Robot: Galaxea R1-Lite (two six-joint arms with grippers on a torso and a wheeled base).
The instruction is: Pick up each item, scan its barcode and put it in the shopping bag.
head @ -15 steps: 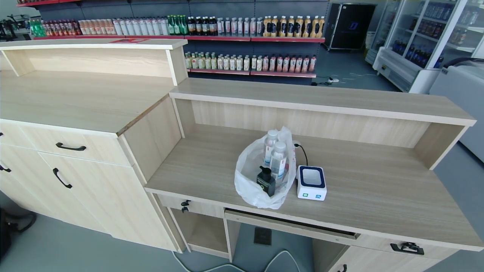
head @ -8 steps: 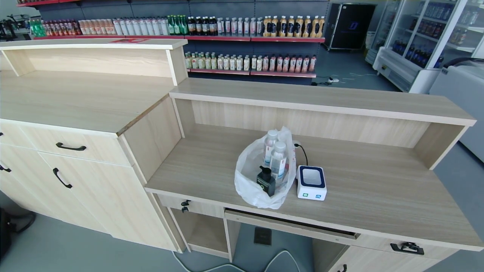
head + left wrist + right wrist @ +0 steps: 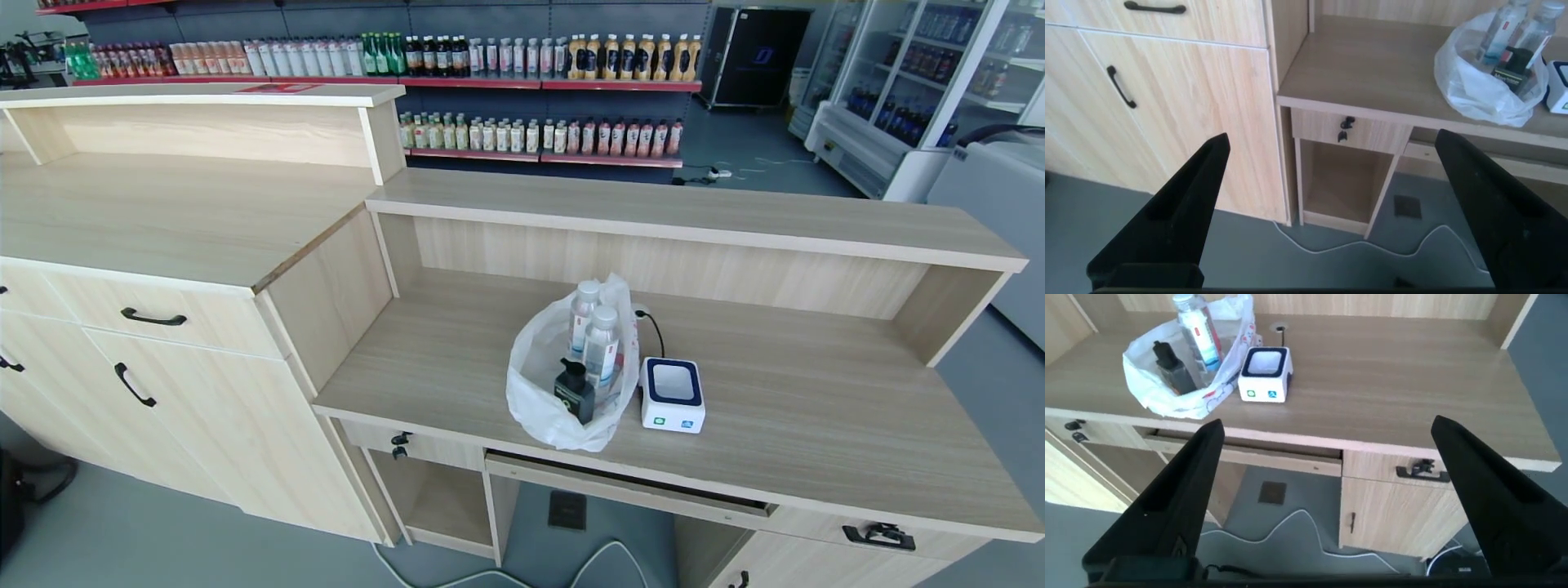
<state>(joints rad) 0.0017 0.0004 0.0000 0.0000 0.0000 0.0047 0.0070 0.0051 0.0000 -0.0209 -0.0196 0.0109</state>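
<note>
A white plastic shopping bag (image 3: 545,392) stands on the wooden counter (image 3: 816,416). Inside it are two clear bottles (image 3: 600,347) with white caps and a dark pump bottle (image 3: 575,392). Right beside the bag sits a white barcode scanner (image 3: 672,394) with a dark-framed window, its cable running to the back. My left gripper (image 3: 1331,208) is open, raised in front of the counter's left end, with the bag (image 3: 1482,69) far off. My right gripper (image 3: 1331,498) is open too, higher than the counter's front edge, with the bag (image 3: 1180,371) and scanner (image 3: 1264,374) beyond it.
A taller cabinet (image 3: 163,245) with black handles adjoins the counter on the left. A raised ledge (image 3: 694,216) runs along the counter's back. A drawer with a black handle (image 3: 878,535) sits under the right front. Shelves of drinks (image 3: 490,61) stand far behind.
</note>
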